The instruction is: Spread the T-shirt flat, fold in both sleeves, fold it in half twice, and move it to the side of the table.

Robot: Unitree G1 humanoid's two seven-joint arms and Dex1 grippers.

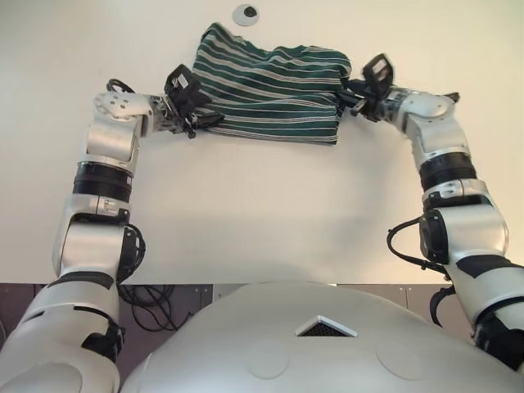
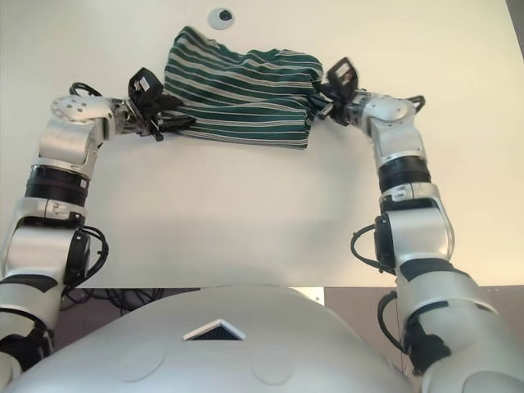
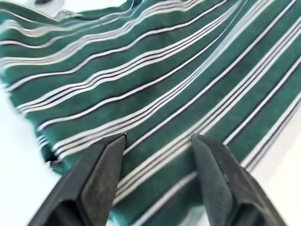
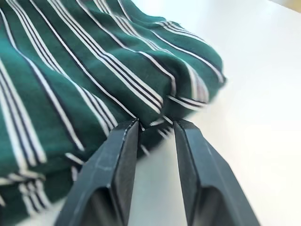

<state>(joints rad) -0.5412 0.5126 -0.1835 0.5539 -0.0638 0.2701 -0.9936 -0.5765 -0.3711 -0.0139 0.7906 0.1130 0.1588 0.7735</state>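
Currently left tool (image 3: 157, 141) sits at the left edge of the T-shirt (image 1: 270, 86), fingers spread, striped cloth under and between the tips, nothing pinched. T-shirt is a folded, slightly wrinkled rectangle at the far middle of the bench (image 1: 246, 213), long axis left-right, spanning straight from one tool to the other. At its right edge the right tool (image 4: 155, 123) has fingers apart by a narrow gap, hem just at the tips, not clamped; each arm is nearest its own end.
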